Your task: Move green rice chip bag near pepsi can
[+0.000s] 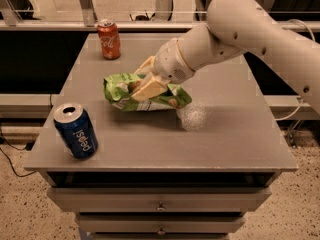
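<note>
The green rice chip bag (pixel 125 91) is a crinkly light-green bag held a little above the middle of the grey table (pixel 225 134). My gripper (pixel 146 84) is starting to open at the bag's upper middle, its cream fingers (pixel 150 88) loosening. The white arm comes in from the upper right. The pepsi can (pixel 76 130) is dark blue with a silver top. It stands upright near the table's front left corner, apart from the bag and to its lower left.
An orange-red soda can (pixel 108 39) stands at the table's back left. A bright white patch (pixel 192 116) lies on the tabletop right of the bag. Drawers (pixel 160 204) sit below the front edge. A railing runs behind the table.
</note>
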Tool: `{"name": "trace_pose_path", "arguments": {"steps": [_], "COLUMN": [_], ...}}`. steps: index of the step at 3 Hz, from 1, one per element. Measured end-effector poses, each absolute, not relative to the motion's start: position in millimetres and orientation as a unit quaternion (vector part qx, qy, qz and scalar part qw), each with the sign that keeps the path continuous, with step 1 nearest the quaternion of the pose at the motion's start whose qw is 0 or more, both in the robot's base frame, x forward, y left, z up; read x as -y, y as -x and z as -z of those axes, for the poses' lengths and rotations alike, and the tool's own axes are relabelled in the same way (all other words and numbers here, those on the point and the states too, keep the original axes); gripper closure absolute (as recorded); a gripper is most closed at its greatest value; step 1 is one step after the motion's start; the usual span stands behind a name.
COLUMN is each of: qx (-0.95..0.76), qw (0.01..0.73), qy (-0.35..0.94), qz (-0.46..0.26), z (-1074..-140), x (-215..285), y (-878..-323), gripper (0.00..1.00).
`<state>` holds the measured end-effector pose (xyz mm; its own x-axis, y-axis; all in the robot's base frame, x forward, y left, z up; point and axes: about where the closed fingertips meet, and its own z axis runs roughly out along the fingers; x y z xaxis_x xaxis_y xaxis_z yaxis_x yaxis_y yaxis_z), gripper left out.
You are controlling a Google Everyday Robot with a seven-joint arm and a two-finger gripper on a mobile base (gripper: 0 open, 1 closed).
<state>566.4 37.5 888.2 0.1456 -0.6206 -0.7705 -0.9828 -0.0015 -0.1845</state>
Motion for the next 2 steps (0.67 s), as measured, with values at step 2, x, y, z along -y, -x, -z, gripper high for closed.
{"name": "trace_pose_path", "arguments": {"steps": [2], "qx": [-0.605], "qw": [0.359], "qy": [0.665], "qz": [-0.251], "z": [-880.4], "x": [-42.1], "y": [-572.6], "gripper": [0.39]}}
